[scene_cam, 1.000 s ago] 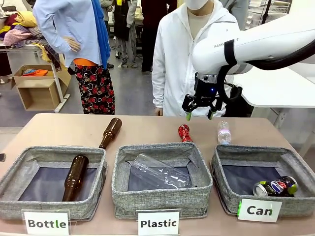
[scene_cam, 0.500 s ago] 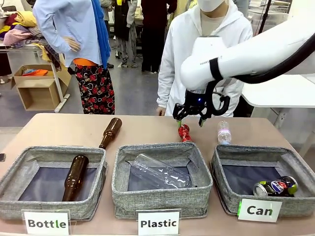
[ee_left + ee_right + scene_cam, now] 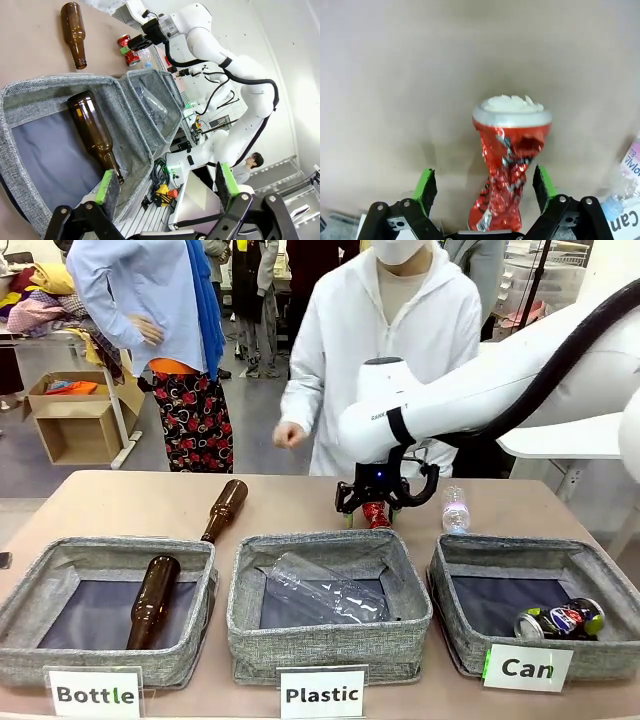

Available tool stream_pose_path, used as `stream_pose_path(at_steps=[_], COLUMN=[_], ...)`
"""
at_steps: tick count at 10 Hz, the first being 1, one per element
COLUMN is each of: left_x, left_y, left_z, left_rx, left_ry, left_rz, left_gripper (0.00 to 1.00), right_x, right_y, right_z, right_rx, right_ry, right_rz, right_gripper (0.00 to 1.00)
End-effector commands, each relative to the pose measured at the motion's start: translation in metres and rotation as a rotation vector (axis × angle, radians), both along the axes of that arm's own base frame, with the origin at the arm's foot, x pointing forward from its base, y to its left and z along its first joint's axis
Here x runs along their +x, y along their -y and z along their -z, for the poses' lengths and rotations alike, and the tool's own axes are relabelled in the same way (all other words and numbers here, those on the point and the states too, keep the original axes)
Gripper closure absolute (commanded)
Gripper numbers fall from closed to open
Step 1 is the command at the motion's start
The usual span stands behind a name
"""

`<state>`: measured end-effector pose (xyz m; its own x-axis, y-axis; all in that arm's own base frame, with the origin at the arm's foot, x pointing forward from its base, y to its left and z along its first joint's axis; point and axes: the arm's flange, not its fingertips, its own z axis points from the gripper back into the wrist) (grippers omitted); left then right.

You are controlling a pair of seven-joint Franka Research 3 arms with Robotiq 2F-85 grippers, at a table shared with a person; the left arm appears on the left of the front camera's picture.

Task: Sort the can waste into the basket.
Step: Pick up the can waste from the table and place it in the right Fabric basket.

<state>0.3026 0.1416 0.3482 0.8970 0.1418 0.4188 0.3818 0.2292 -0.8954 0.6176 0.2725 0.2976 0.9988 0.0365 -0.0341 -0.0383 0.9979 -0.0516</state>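
**Red can** (image 3: 375,512) (image 3: 507,170): crushed to a narrow waist, shiny. It lies on the table (image 3: 120,502) near the far edge, just behind the far rim of the Plastic basket (image 3: 330,545), and is not yet sorted.

**Dark can** (image 3: 562,620): already inside the Can basket (image 3: 530,552), at the table's front right corner.

**Right gripper** (image 3: 370,520) (image 3: 485,182): jaws wide, holding nothing. It is down low astride the red can, which sits off centre, nearer one pad.

**Left gripper** (image 3: 166,183): jaws wide, empty, off to the left of the Bottle basket (image 3: 60,85).

**Small plastic bottle** (image 3: 455,508): just beside the red can.

**Hazards, as judged:**
- The nearer pad is likely to meet the can first and push it sideways.
- The dented, slick metal could slip or twist out of the grip.
- A skidding can might knock the plastic bottle.
- A weak hold could drop it into the Plastic basket on the way across.
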Motion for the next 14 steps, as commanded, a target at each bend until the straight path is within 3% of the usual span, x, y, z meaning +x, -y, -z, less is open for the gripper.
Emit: stream_pose_path(at_steps=[1,2,3,4,5,6,7,11,14], left_x=[-0.001,-0.001,-0.001,-0.001,-0.001,-0.001,-0.001,-0.001,0.000], left_y=[-0.001,-0.001,-0.001,-0.001,-0.001,-0.001,-0.001,-0.001,0.000], left_z=[-0.003,-0.003,-0.003,-0.003,-0.003,-0.003,-0.003,-0.003,0.000], left_rx=[-0.014,-0.014,-0.014,-0.014,-0.014,-0.014,-0.014,-0.014,0.000], left_ry=[0.003,0.003,0.003,0.003,0.003,0.003,0.003,0.003,0.000], left_rz=[-0.005,-0.005,-0.005,-0.005,-0.005,-0.005,-0.005,-0.005,0.000], left_gripper=[0.00,0.00,0.00,0.00,0.00,0.00,0.00,0.00,0.00], right_x=[0.015,0.013,0.013,0.013,0.014,0.012,0.013,0.012,-0.001], right_y=[-0.008,-0.006,-0.002,0.000,0.001,0.002,0.002,0.006,0.050], right_z=[0.001,0.003,0.002,0.001,0.002,0.001,0.001,-0.004,-0.056], right_rx=[-0.068,-0.057,-0.052,-0.044,-0.047,-0.049,-0.050,-0.051,-0.011], right_ry=[0.006,-0.007,-0.020,-0.024,-0.032,-0.040,-0.040,-0.045,0.002], right_rz=[0.038,0.039,0.056,0.063,0.063,0.060,0.060,0.054,-0.037], right_gripper=[0.00,0.00,0.60,0.60,1.00,0.64,1.00,1.00,1.00])
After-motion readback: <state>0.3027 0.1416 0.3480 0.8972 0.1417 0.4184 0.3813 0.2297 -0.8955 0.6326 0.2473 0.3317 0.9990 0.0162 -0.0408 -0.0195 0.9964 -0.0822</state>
